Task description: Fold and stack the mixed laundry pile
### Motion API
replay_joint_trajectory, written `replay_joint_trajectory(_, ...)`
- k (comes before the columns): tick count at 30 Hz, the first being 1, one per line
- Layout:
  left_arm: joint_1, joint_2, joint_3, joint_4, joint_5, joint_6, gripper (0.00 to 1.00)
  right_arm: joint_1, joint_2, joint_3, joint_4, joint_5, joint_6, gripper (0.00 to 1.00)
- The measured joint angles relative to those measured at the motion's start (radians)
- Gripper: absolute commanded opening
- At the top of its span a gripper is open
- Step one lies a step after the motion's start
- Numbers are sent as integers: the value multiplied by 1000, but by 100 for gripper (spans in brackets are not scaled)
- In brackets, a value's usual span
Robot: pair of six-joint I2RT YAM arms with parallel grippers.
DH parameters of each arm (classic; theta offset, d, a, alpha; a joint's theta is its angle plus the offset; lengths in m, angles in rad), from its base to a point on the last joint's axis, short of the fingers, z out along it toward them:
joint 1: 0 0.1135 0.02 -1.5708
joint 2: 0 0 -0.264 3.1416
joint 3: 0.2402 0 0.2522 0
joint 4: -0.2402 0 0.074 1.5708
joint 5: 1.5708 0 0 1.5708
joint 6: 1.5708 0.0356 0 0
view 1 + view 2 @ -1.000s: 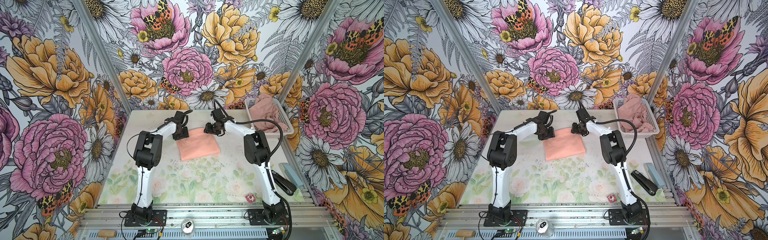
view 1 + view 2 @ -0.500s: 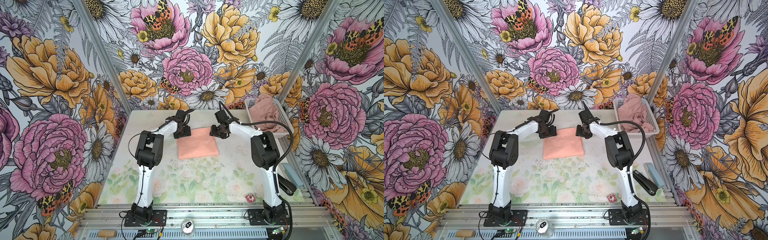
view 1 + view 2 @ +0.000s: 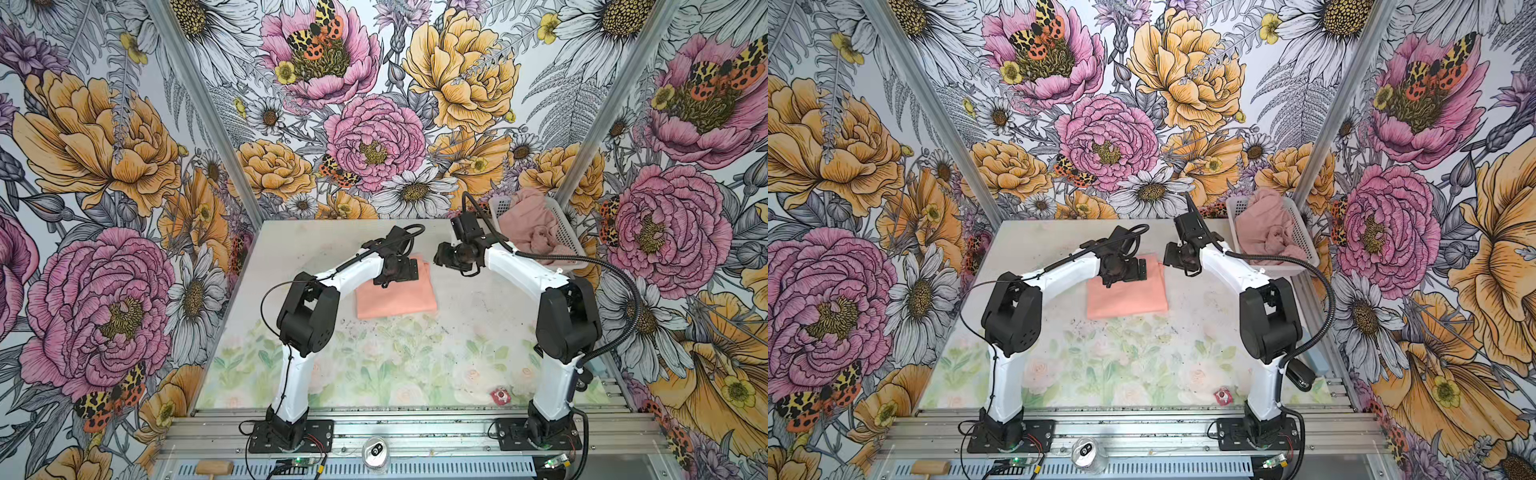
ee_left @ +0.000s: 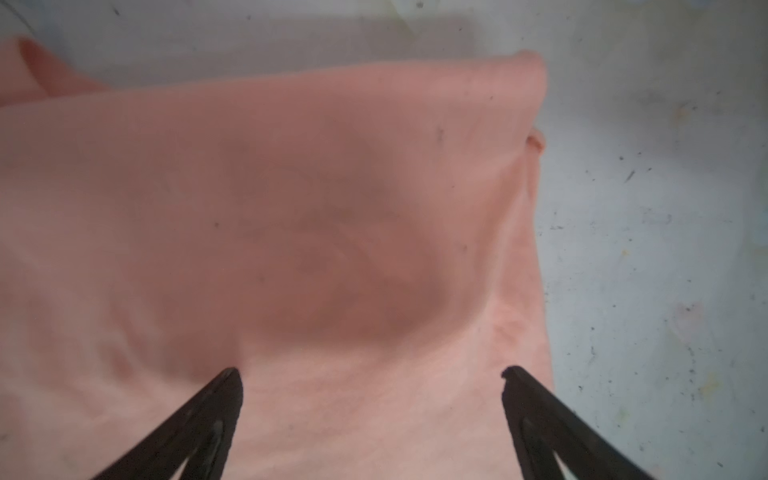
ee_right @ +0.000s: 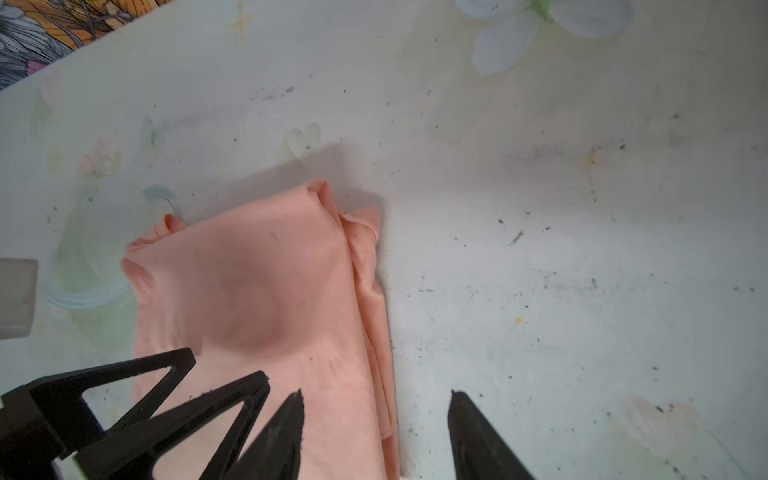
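Observation:
A peach-orange T-shirt (image 3: 395,293) (image 3: 1127,291) lies folded into a rectangle at the middle of the table. My left gripper (image 3: 409,270) (image 4: 372,374) hovers over its far edge, open, with only flat cloth (image 4: 291,208) below the jaws. Just off the shirt's far right corner hangs my right gripper (image 3: 440,255) (image 5: 376,399), open and astride the shirt's side edge (image 5: 270,291), holding nothing. The left gripper's fingers (image 5: 232,392) show in the right wrist view. A dusty-pink garment (image 3: 528,232) (image 3: 1266,232) lies bunched in the basket.
A white perforated basket (image 3: 569,232) stands at the table's back right corner. A black stapler (image 3: 1300,376) and a small red item (image 3: 500,395) lie at the front right. A can (image 3: 376,453) and a wooden mallet (image 3: 214,467) rest on the front rail.
My left jaws have opened wide over the shirt's far edge. The right gripper has moved off to the right of the shirt and its jaws have spread a little. The shirt stays folded.

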Motion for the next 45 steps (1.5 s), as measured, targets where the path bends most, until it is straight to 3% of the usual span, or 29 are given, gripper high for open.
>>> replay_joint_trajectory(10, -40, 59, 14, -42, -46, 30, 86, -38, -72, -94, -14, 11, -9, 58)
replay_joint_trajectory(18, -54, 70, 21, -88, -130, 151, 87, -43, -84, -94, -2, 8, -8, 58)
replay_joint_trajectory(24, -2, 52, -7, -93, -136, 231, 90, -43, -98, -103, -2, 8, -8, 58)
replay_joint_trajectory(36, 202, -53, -143, -127, -191, 364, 93, -43, -101, -106, -2, -9, -7, 58)
replay_joint_trajectory(40, 217, -77, -156, -157, -190, 379, 93, -43, -101, -106, -2, -12, -7, 59)
replay_joint_trajectory(45, 151, -86, -129, -175, -163, 367, 94, -43, -101, -105, -2, -16, -7, 58)
